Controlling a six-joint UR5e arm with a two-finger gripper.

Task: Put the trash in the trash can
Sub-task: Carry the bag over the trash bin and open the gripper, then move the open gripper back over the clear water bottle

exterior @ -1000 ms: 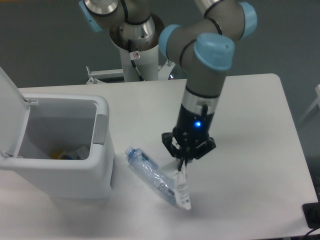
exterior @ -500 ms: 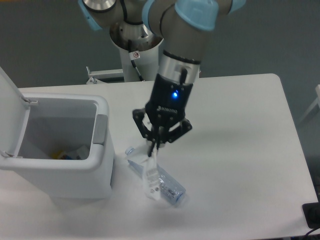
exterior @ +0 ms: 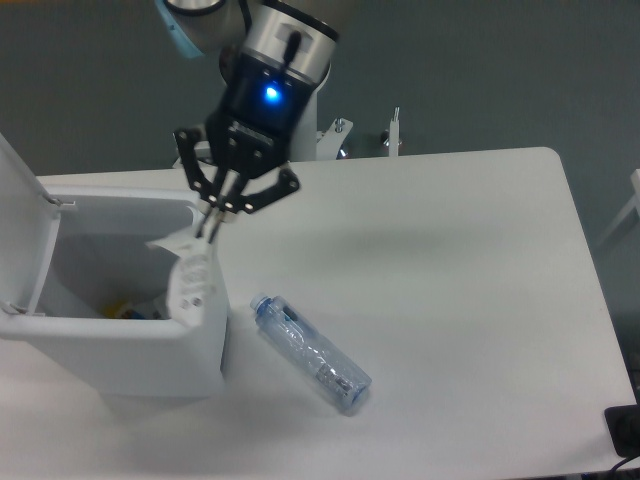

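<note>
From the fixed camera, the black two-finger pincer (exterior: 210, 230) hangs over the right rim of the large white rectangular plastic trash can (exterior: 130, 345), its jaws pinched shut on the top of a crumpled whitish translucent plastic wrapper (exterior: 193, 283). The wrapper dangles straight down from the fingertips and hangs across the can's right wall, so I cannot tell whether its lower end is inside the opening or just outside the rim. The can's hinged white lid (exterior: 22, 225) stands open on the left, and something small and yellowish lies at the bottom.

The crushed clear plastic bottle with a blue cap (exterior: 309, 352) lies on the white desk (exterior: 470, 300), just to the right of the can and apart from it, cap end pointing toward the can.

To my eye the step in hand is carrying the wrapper over the can. The next move calls for shifting a little further left, so the wrapper hangs fully above the opening, then letting go. The bottle remains to be collected.
</note>
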